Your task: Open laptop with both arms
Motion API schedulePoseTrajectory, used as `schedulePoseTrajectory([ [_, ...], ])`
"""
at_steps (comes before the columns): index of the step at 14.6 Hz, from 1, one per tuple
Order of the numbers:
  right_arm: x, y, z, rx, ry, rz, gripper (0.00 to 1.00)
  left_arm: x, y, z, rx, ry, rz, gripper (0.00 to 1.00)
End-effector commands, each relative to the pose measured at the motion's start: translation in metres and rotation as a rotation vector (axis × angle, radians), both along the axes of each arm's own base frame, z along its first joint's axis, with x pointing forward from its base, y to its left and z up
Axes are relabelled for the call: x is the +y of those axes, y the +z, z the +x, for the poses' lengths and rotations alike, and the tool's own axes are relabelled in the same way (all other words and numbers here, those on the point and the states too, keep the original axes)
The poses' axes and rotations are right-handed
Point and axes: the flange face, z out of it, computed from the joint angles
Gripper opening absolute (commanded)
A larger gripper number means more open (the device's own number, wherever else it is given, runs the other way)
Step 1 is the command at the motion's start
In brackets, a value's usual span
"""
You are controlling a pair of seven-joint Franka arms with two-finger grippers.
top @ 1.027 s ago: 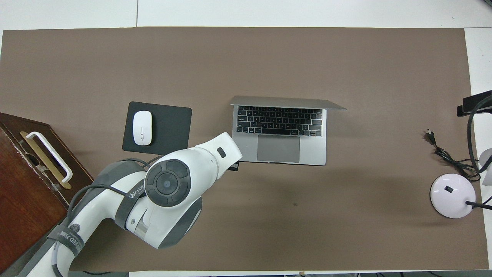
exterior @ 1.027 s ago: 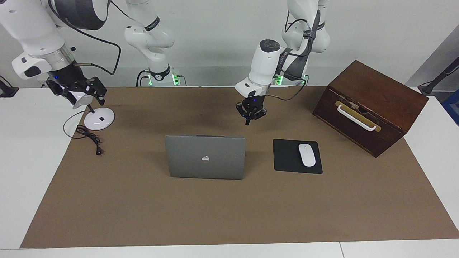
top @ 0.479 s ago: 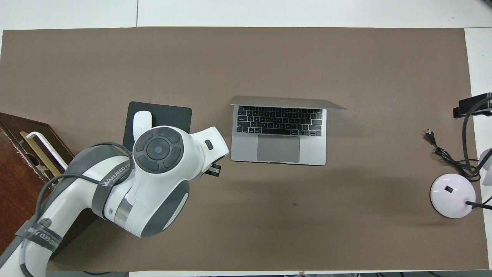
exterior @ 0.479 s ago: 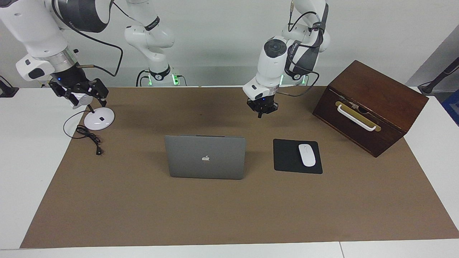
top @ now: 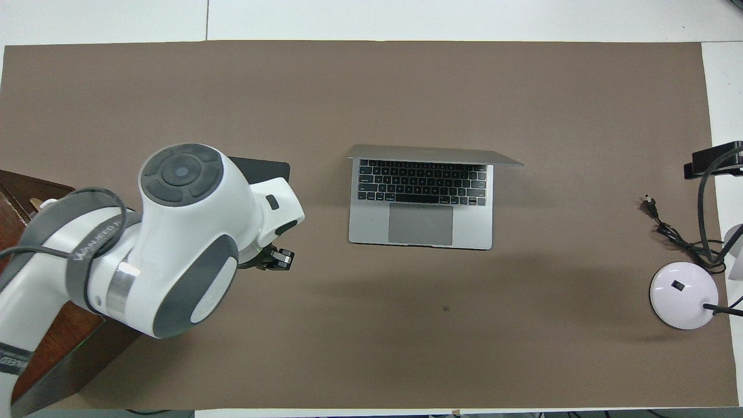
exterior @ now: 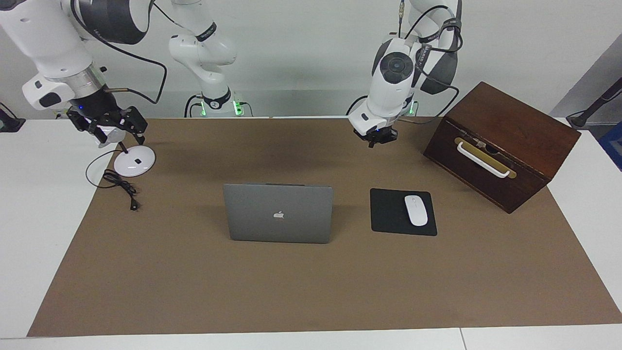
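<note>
The silver-grey laptop stands open in the middle of the brown mat, its lid upright with the apple logo facing away from the robots. Its keyboard and trackpad show in the overhead view. My left gripper is shut and empty, up in the air over the mat between the laptop and the wooden box; it also shows in the overhead view. My right gripper is open, raised over the desk lamp's base at the right arm's end of the table, well apart from the laptop.
A black mouse pad with a white mouse lies beside the laptop toward the left arm's end. A dark wooden box with a white handle stands at that end. A white lamp base and a black cable lie at the right arm's end.
My left arm has drawn back from the laptop's corner toward the wooden box and risen. The right gripper has shifted slightly over the lamp. The laptop has not moved.
</note>
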Motion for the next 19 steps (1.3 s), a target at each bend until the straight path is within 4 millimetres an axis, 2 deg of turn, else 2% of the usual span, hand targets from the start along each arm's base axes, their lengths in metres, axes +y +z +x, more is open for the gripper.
schedulePoseTrajectory([
  [1, 0.001, 0.000, -0.007, -0.021, 0.011, 0.001, 1.00, 0.050, 0.047, -0.006, 0.023, -0.002, -0.071, 0.00],
  [2, 0.001, 0.000, -0.007, -0.021, 0.011, 0.001, 1.00, 0.065, 0.062, -0.010, 0.021, 0.001, -0.079, 0.00],
  [7, 0.003, 0.001, -0.006, -0.023, 0.014, 0.001, 1.00, 0.117, 0.111, -0.018, -0.032, 0.086, -0.096, 0.00],
  [10, 0.003, 0.001, -0.006, -0.023, 0.014, 0.001, 1.00, 0.146, 0.127, -0.011, -0.052, 0.146, -0.101, 0.00],
  [14, 0.000, 0.001, -0.007, -0.023, 0.014, 0.000, 1.00, 0.175, 0.151, -0.001, -0.114, 0.210, -0.114, 0.00],
  [16, -0.001, 0.001, -0.007, -0.021, 0.015, 0.001, 1.00, 0.188, 0.159, 0.003, -0.140, 0.237, -0.114, 0.70],
  [17, -0.002, 0.001, -0.007, -0.023, 0.015, 0.000, 1.00, 0.195, 0.166, 0.005, -0.155, 0.252, -0.116, 1.00],
  [19, -0.002, 0.001, -0.007, -0.021, 0.014, 0.001, 1.00, 0.206, 0.173, 0.008, -0.176, 0.261, -0.112, 1.00],
])
